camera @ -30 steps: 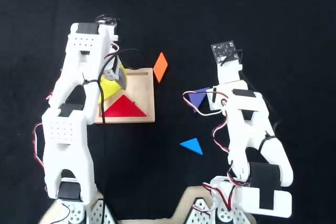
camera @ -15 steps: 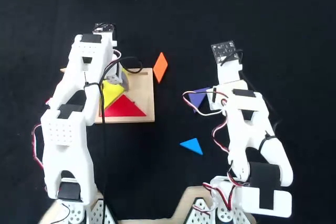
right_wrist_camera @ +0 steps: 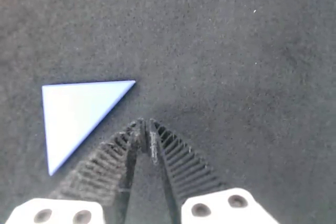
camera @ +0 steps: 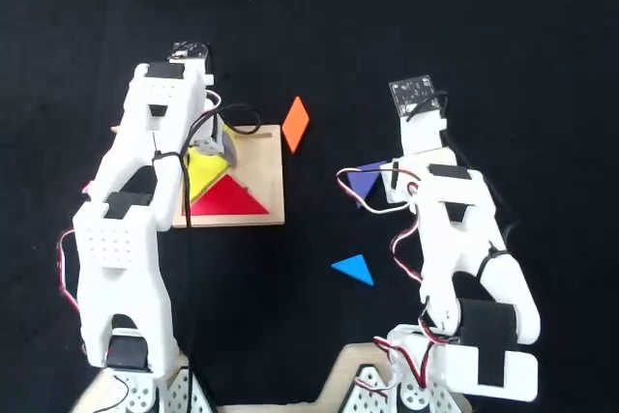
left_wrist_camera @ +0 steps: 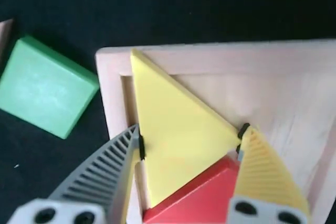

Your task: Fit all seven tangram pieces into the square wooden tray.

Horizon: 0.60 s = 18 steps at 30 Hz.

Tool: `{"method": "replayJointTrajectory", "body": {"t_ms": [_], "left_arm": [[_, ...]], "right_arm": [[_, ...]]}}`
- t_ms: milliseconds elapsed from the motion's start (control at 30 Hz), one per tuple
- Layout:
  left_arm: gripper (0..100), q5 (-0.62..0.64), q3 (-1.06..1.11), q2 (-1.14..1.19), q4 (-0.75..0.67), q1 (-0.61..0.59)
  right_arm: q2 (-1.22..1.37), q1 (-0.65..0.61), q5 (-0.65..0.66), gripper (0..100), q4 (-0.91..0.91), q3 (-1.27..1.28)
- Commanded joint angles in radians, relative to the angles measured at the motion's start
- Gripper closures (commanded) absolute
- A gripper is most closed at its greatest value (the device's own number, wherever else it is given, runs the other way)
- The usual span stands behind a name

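The square wooden tray (camera: 277, 212) holds a red triangle (camera: 230, 198) and a yellow triangle (camera: 201, 171). My left gripper (left_wrist_camera: 190, 140) is shut on the yellow triangle (left_wrist_camera: 178, 129), with one finger on each side edge. A corner of that piece lies over the tray's rim (left_wrist_camera: 220, 51). In the high view the left gripper (camera: 218, 142) hangs over the tray's far part. My right gripper (right_wrist_camera: 145, 127) is shut on nothing, its tips just beside the purple triangle (right_wrist_camera: 73, 114), which lies flat on the cloth (camera: 366, 179).
An orange parallelogram (camera: 296, 123) lies just off the tray's far right corner. A blue triangle (camera: 354, 269) sits nearer the front, between the arms. A green square (left_wrist_camera: 44, 93) rests on the black cloth just outside the tray.
The left arm has come down a little over the tray, carrying the yellow triangle with it. The right arm has kept still.
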Motion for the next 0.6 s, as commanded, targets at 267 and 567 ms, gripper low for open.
{"method": "replayJointTrajectory", "body": {"t_ms": [267,567], "left_arm": [[82,-0.052,0.015,-0.184,0.107,-0.053],[74,-0.043,0.035,-0.109,0.029,-0.053]], "right_arm": [[-0.001,-0.003,-0.002,98.7,-0.017,-0.007],[-0.001,-0.003,-0.002,98.7,-0.015,-0.005]]}}
